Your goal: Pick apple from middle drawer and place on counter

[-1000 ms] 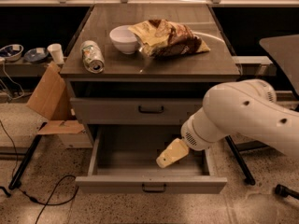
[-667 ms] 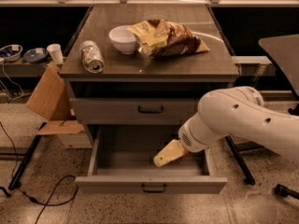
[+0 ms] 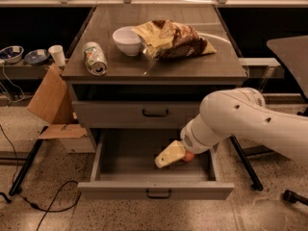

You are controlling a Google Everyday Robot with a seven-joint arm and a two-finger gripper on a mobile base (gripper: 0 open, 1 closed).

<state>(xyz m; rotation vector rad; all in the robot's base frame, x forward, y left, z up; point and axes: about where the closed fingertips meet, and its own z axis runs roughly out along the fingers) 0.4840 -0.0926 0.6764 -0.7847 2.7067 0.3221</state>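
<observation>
1. We find the apple (image 3: 189, 156) inside the open middle drawer (image 3: 120, 160), right of centre, with only a red-orange sliver showing.
2. The gripper (image 3: 166, 158) is down in that drawer too, its cream body slanting toward the front-left. The apple sits against its right side, nearer the wrist than the tips (touching, as far as we can judge).
3. How the jaws stand we cannot tell.
4. We judge the lift turns on this: if the apple lies outside the jaws, they must swing right before anything goes up to the table (image 3: 192, 66) (the cabinet's dark top).
</observation>
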